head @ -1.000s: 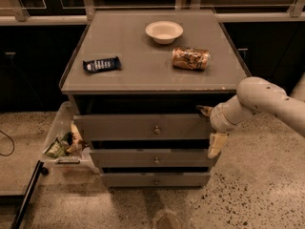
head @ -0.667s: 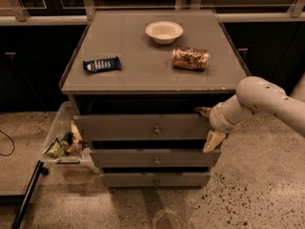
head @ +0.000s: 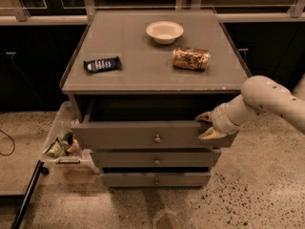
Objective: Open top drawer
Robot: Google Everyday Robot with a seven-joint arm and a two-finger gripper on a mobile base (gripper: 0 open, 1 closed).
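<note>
The top drawer point(head: 143, 135) is the widest grey front, with a small round knob point(head: 157, 138) at its centre. It stands pulled out a little from the cabinet, with a dark gap above its front. My gripper point(head: 207, 126) is at the right end of the drawer front. One finger point(head: 204, 117) lies over the top edge and the other finger point(head: 210, 135) presses on the face, so it is shut on the front. My white arm point(head: 267, 101) comes in from the right.
Two narrower drawers point(head: 156, 159) point(head: 156, 179) sit shut below. On the cabinet top lie a white bowl point(head: 164, 31), a can on its side point(head: 191, 58) and a dark bar wrapper point(head: 102, 64). A clear bin with litter point(head: 64, 142) stands at the cabinet's left, and a dark pole point(head: 28, 192) lies on the floor.
My lower finger has swung up from hanging below the drawer front to press against its face. The drawer front has come out slightly toward the camera.
</note>
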